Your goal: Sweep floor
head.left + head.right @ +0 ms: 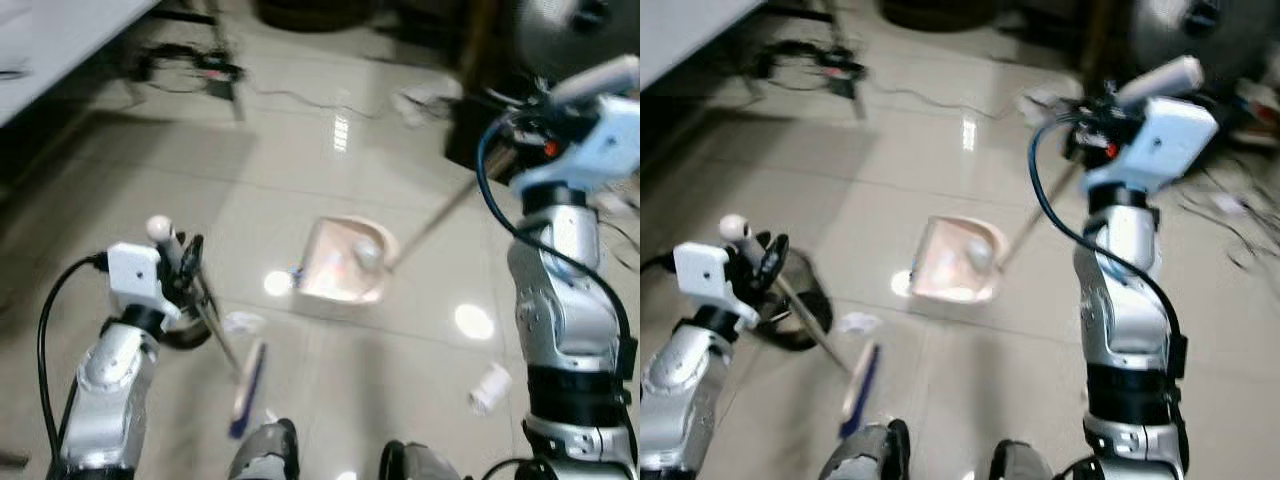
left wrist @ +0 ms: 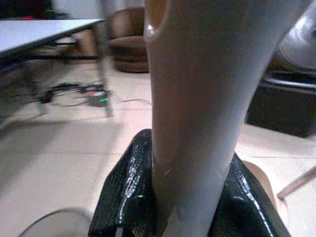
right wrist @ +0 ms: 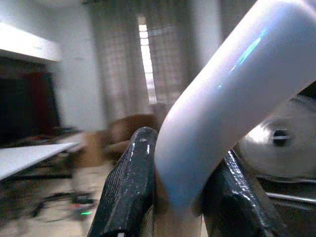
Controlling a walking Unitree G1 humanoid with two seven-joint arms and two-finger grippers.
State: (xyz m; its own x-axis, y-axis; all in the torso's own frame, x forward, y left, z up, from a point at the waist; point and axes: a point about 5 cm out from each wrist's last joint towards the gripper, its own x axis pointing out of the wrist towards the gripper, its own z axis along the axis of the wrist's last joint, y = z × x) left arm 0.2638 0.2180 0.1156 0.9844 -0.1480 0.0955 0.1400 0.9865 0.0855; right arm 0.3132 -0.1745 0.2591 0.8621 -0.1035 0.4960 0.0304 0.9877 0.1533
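The dustpan [image 1: 345,262] hangs above the tiled floor [image 1: 300,190] ahead, its long handle [image 3: 232,113] clamped in the right gripper [image 3: 185,197]. The left gripper [image 2: 190,207] clasps the broom [image 1: 245,385], whose head rests near a crumpled scrap [image 1: 490,388].

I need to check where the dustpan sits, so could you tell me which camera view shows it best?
The left eye view: the dustpan hangs whole above the floor, mid-frame. The right eye view shows it likewise, slightly blurrier. The right wrist view shows its handle clamped in the right gripper.

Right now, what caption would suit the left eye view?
Left gripper holds a broom, right gripper a dustpan above the tiled floor.
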